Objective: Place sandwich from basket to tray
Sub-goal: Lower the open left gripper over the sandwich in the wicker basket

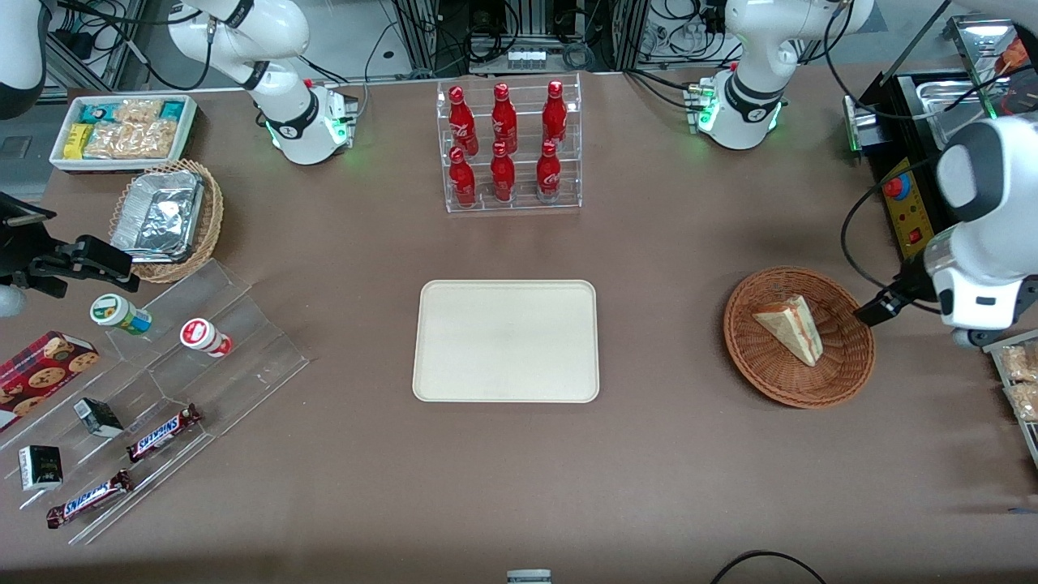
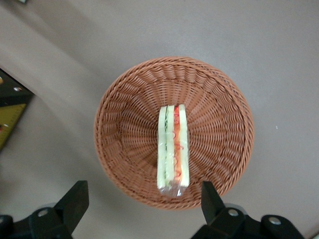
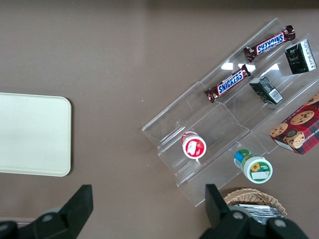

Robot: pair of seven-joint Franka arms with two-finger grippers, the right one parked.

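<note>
The sandwich (image 1: 791,326), a pale bread wedge in clear wrap with a red and green filling stripe, lies in the round reddish-brown wicker basket (image 1: 843,375). My gripper (image 1: 874,311) hovers above the basket's rim on the working arm's side, open and holding nothing. In the left wrist view the sandwich (image 2: 173,149) lies across the basket (image 2: 124,129), and the gripper (image 2: 142,205) spreads its black fingers (image 2: 75,199) wider than the sandwich, one end of which points toward the gap between them. The cream tray (image 1: 507,341) lies bare at the table's middle, also seen in the right wrist view as the tray (image 3: 30,134).
A clear rack of red bottles (image 1: 511,146) stands farther from the camera than the tray. A stepped acrylic shelf (image 1: 203,357) with snacks, a tan basket of foil containers (image 1: 166,219) and a white snack bin (image 1: 126,130) sit toward the parked arm's end. A black machine (image 1: 912,186) stands near the working arm.
</note>
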